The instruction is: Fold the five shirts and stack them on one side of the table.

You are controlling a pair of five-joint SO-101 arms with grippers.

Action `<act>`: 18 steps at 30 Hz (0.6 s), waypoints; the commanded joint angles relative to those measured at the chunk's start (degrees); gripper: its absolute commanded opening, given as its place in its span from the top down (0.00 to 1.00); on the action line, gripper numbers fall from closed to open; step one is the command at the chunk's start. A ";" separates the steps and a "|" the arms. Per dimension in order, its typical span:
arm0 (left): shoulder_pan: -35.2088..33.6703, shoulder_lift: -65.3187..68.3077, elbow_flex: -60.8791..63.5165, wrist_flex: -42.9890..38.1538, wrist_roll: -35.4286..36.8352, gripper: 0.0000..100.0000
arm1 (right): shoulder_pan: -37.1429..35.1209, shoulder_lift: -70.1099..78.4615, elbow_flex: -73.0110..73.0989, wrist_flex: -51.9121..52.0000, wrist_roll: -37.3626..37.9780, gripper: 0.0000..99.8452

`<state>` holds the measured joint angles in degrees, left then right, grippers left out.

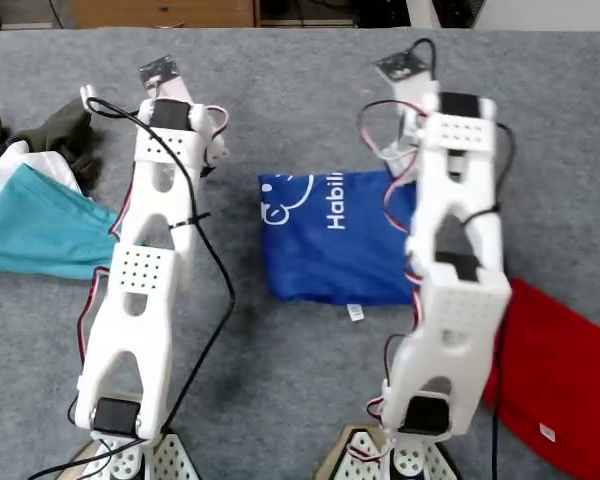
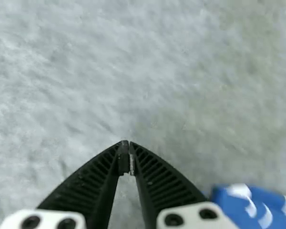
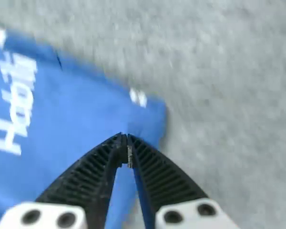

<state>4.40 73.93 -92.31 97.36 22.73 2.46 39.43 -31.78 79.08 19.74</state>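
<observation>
A folded blue shirt [image 1: 330, 240] with white print lies mid-table on the grey felt. My right gripper [image 3: 125, 139] is shut, with nothing visible between its fingers. Its tips hover over the blue shirt [image 3: 62, 143], near one corner. My left gripper [image 2: 125, 144] is also shut and holds nothing; it is over bare felt, with a corner of the blue shirt [image 2: 257, 205] beside it. The right arm [image 1: 455, 200] covers the blue shirt's right part. A red shirt [image 1: 565, 375] lies at the right. Teal [image 1: 40, 225], white [image 1: 5, 170] and dark green [image 1: 55, 130] shirts lie bunched at the left.
Grey felt table [image 1: 290, 100] stretches bare along the back and in front of the blue shirt. The left arm [image 1: 155, 200] extends between the left pile and the blue shirt. A black cable [image 1: 215, 270] trails beside it. Wooden furniture [image 1: 170, 12] stands behind the table's far edge.
</observation>
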 commanded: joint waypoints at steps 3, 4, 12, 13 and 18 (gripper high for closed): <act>9.32 -9.19 -2.29 3.34 -0.35 0.98 | -0.48 13.49 -15.96 -0.79 -2.64 0.99; 10.73 -9.71 -2.11 3.08 -0.35 0.98 | 0.40 15.60 -19.12 0.35 -2.64 0.99; 15.82 -3.38 0.00 -4.22 3.60 0.98 | 2.68 28.53 -39.60 8.09 -2.90 0.99; 15.82 -2.42 0.09 -4.31 3.60 0.98 | 2.59 29.76 -41.63 8.88 -2.81 0.99; 13.98 2.24 0.53 -7.47 3.60 0.98 | 2.42 34.33 -50.51 12.66 -2.64 0.99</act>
<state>19.60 75.78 -91.69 92.09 25.71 3.34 72.48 -76.79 90.59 17.27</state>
